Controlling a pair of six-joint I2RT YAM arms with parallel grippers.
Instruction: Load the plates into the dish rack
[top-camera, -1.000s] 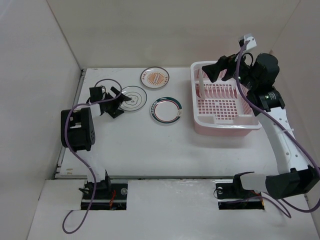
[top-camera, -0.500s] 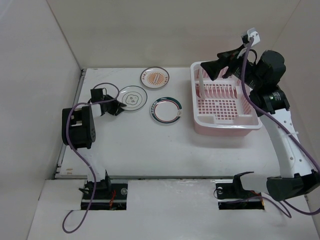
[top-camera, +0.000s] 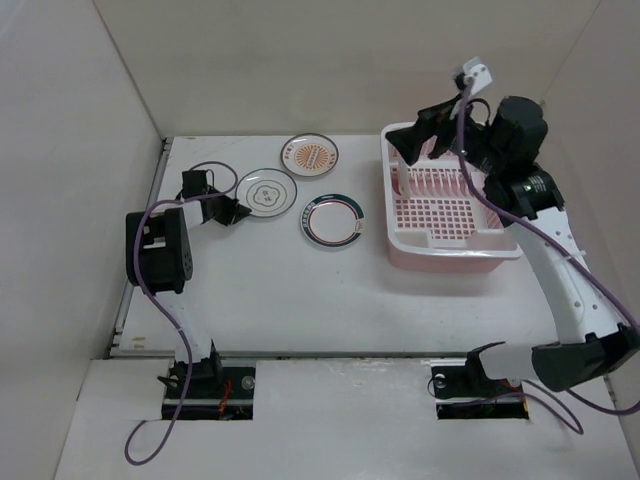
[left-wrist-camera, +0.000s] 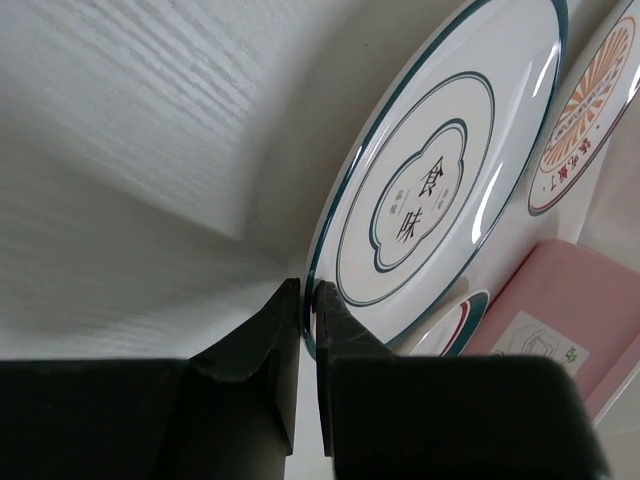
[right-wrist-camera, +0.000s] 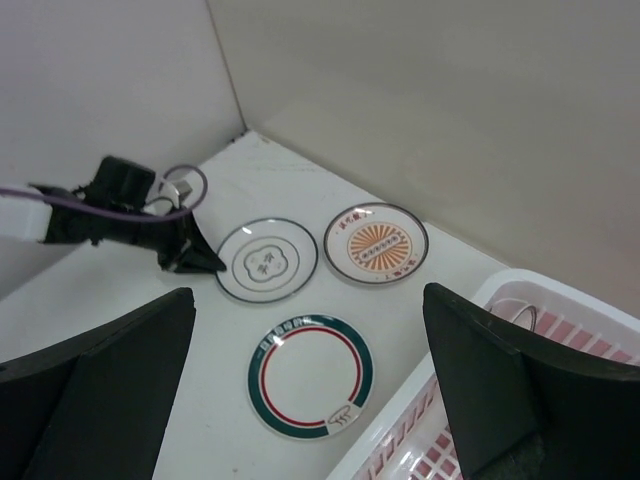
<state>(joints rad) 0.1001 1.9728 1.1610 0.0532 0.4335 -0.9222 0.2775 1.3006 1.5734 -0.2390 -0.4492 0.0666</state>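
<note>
Your left gripper sits low on the table. Its jaws are drawn in to a thin slit on the near rim of the flower-outline plate. The plate's dark edge line runs down into that slit. How deep the rim sits between the fingers is hidden by the fingers themselves. The rest of this plate spreads away beyond the fingertips and to their right.

Past it, further from the jaws, is the orange sunburst plate, cut off by the frame edge in the left wrist view. Only a sliver of the green-and-red ringed plate shows there. From above, it lies flat between the left jaws and the dish rack.

Your right gripper hangs in the air over the far left corner of the rack, with its jaws spread wide and nothing between them. In the right wrist view the two dark fingers fill the lower corners. The three flat plates lie well below and beyond them.

Just under the right jaws, a thin curved edge stands in the rack's slots. It reads as an upright plate, but its pattern cannot be made out.
</note>
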